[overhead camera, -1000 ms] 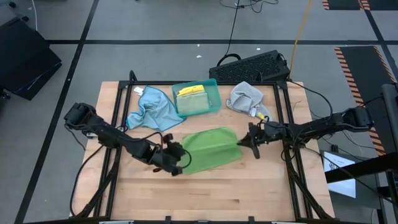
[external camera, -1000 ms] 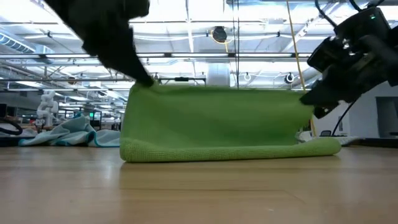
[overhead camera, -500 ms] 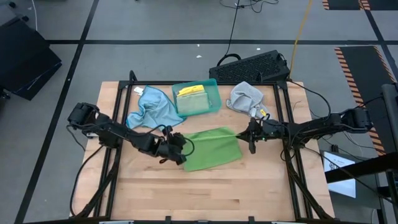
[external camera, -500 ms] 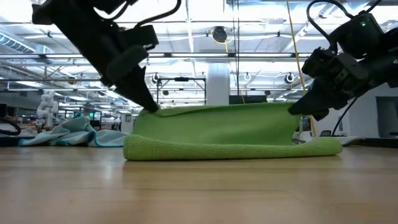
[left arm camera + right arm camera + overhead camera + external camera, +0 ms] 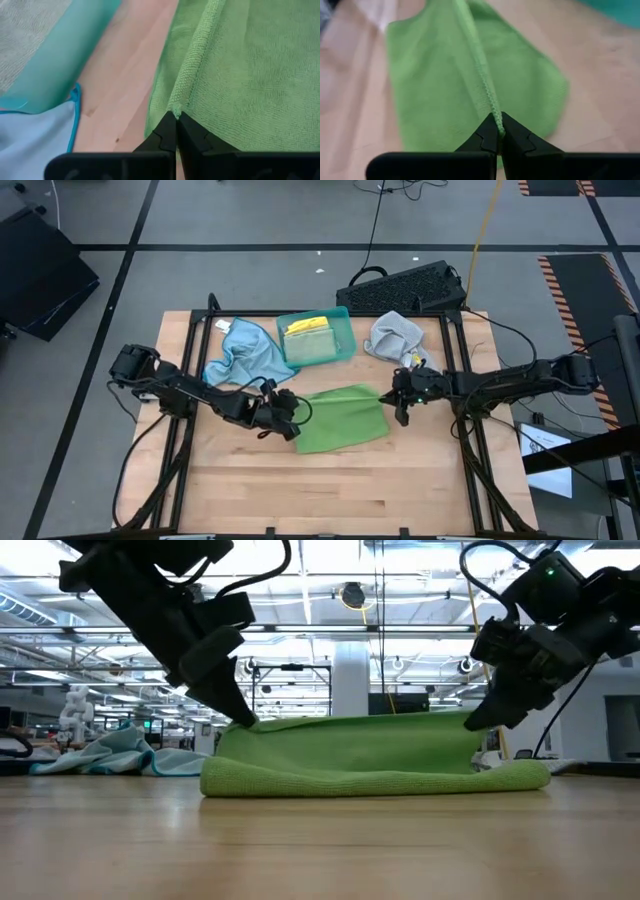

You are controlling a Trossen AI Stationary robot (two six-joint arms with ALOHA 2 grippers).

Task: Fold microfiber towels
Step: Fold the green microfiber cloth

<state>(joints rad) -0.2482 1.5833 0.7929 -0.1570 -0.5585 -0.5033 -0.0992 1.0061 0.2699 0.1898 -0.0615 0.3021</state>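
now the green towel [image 5: 342, 418] lies at the middle of the table [image 5: 330, 490], folded over on itself, with its long axis running left to right between the two arms. the left gripper [image 5: 292, 423] has its fingers pinched tight on the towel's hemmed edge at the left end, and the right gripper [image 5: 400, 406] is pinched just as tight on the same edge at the right end. in the low view that held edge hangs a little above the layer lying on the wood, with the rolled fold on the near side, so the coming move looks to turn on carrying the edge evenly down onto the lower layer. each arm is at its own end, neither nearer than the other.

the blue towel [image 5: 243, 352] lies crumpled at the far left, the teal tray [image 5: 345, 330] with a yellow towel [image 5: 308, 327] and green cloth sits far of centre, and a grey towel [image 5: 394, 335] lies at the far right. the far edge of the lower layer shows beyond the raised held edge, but how well the edges will match cannot be told. what else lies in the tray is hard to make out.
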